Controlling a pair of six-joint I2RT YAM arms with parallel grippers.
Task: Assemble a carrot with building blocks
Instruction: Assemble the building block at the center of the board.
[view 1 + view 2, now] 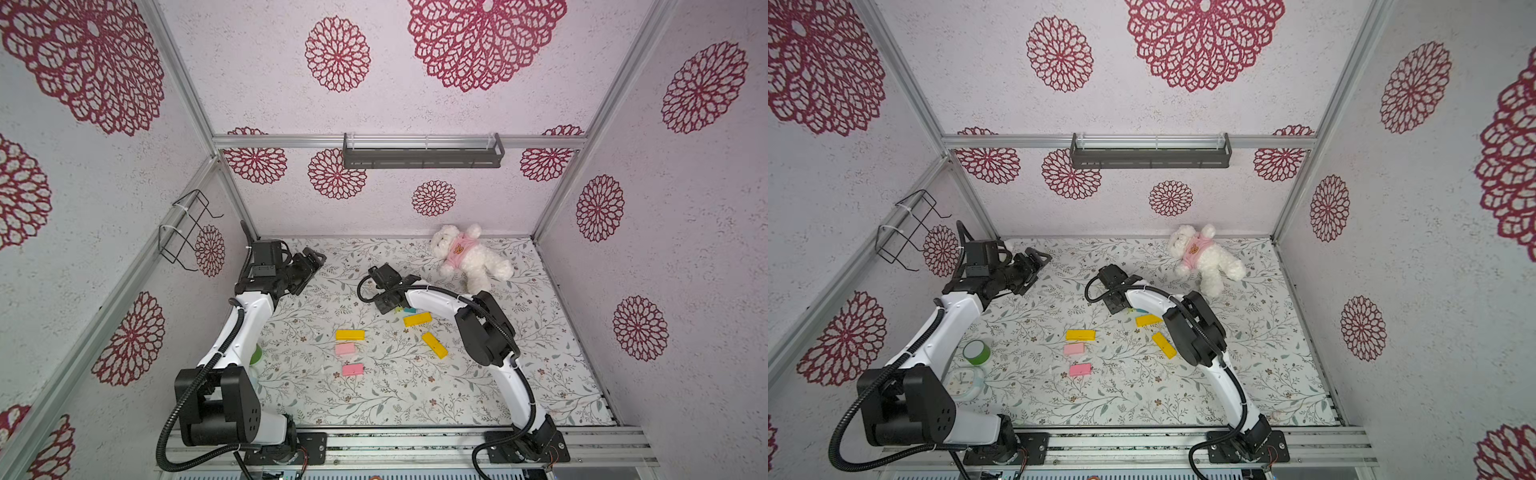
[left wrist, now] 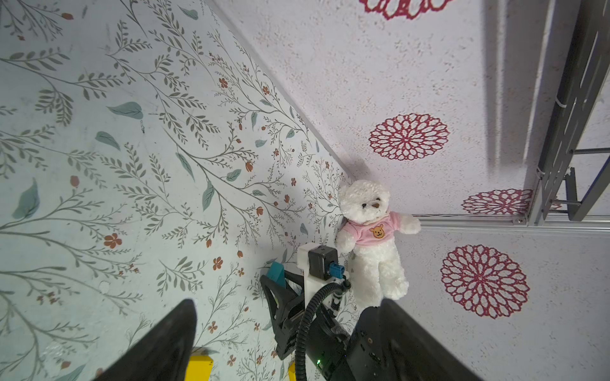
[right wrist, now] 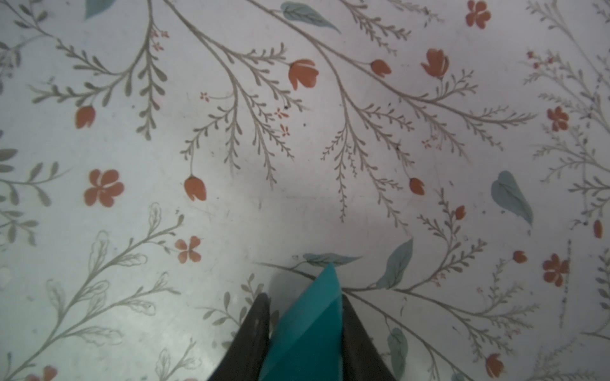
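Observation:
My right gripper (image 3: pixel 303 297) is shut on a teal triangle (image 3: pixel 310 326), whose tip pokes out past the fingers just above the floral table. In both top views that gripper (image 1: pixel 386 307) hangs low over the middle of the table. A second teal block (image 1: pixel 410 310) and a lime-green piece (image 1: pixel 399 309) lie right beside it. Two yellow bars (image 1: pixel 417 319) (image 1: pixel 434 345) lie askew beside the right forearm. Left of them a yellow bar (image 1: pixel 350 335), a pink block (image 1: pixel 345 348) and another pink block (image 1: pixel 353 369) form a loose column. My left gripper (image 1: pixel 313 257) is open, raised at the back left, holding nothing.
A white plush bear (image 1: pixel 469 257) in a pink shirt lies at the back right against the wall. A green tape roll (image 1: pixel 977 352) and a small clock (image 1: pixel 960 384) sit by the left arm. A grey shelf (image 1: pixel 422 156) and a wire basket (image 1: pixel 187 232) hang on the walls.

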